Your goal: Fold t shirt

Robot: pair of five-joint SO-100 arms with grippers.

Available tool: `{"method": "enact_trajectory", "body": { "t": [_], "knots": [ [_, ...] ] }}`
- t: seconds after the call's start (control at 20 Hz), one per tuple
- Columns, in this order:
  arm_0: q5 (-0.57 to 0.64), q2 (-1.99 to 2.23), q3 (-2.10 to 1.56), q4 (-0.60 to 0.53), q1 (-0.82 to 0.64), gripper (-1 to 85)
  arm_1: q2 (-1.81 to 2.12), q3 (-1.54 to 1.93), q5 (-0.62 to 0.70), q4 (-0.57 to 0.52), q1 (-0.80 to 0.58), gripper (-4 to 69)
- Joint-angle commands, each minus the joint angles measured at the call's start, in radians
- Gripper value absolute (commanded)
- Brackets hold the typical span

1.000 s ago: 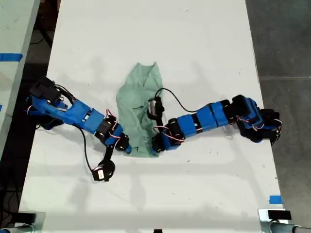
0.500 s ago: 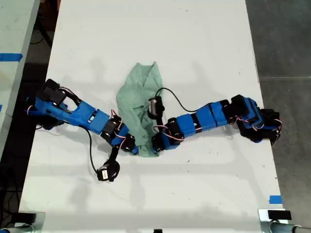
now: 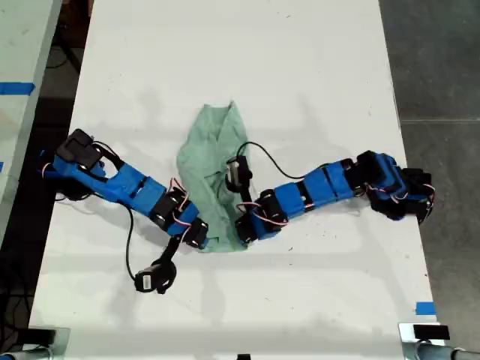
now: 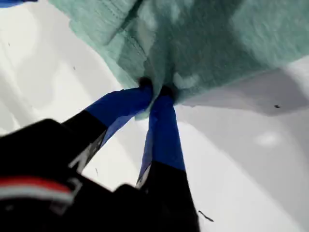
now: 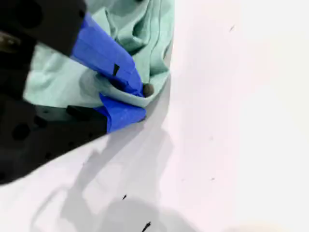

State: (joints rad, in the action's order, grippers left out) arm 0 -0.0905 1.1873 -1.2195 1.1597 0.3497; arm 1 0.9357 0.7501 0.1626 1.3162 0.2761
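Now, on the smooth white table [image 3: 315, 67] the small, pale mint-green, soft wrinkled t shirt [image 3: 206, 169] lies bunched into a long narrow strip near the middle of the surface, tapering to a point toward the far edge in the exterior view. Both blue plastic arms meet at its near end. My first gripper [image 4: 155, 92] has its two blue fingertips pressed together on the cloth's hem, a fold of mint fabric pinched between them, and the garment lifts off the table enough to throw a grey shadow. My second gripper [image 5: 133, 99] is likewise closed on a corner of the shirt, with the knit creased and gathered around its blue jaw tips. Which of the two arms in the exterior view carries which gripper, I cannot tell. A black cable loops over the bare table beside the cloth from the arm on the exterior view's right.
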Motion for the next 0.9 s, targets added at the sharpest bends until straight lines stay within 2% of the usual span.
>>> {"method": "enact_trajectory", "body": {
  "t": [0.0, 0.15, 0.3, 0.4, 0.55, 0.65, 0.8, 0.85],
  "knots": [
    [0.072, 0.110, 0.170, 0.015, 0.043, -0.1, 0.222, -0.049, 0.087, -0.057, 0.032, 1.6],
    [0.110, 0.288, 0.146, 0.153, -0.055, -0.1, 0.379, -0.037, 0.176, -0.055, -0.061, 1.6],
    [0.146, 0.426, 0.086, 0.298, -0.230, -0.1, 0.482, -0.015, 0.242, -0.078, -0.198, 1.6],
    [0.179, 0.497, 0.015, 0.348, -0.359, -0.1, 0.515, 0.006, 0.262, -0.071, -0.284, 1.6],
    [0.250, 0.618, -0.163, 0.356, -0.586, -0.1, 0.532, 0.075, 0.295, -0.071, -0.425, 1.6],
    [0.295, 0.681, -0.291, 0.328, -0.724, -0.1, 0.522, 0.132, 0.328, -0.109, -0.517, 1.6],
    [0.342, 0.693, -0.410, 0.256, -0.848, -0.1, 0.476, 0.225, 0.354, -0.209, -0.626, 1.6],
    [0.342, 0.675, -0.430, 0.244, -0.865, 4.4, 0.440, 0.219, 0.354, -0.216, -0.649, 1.9]
  ]
}}
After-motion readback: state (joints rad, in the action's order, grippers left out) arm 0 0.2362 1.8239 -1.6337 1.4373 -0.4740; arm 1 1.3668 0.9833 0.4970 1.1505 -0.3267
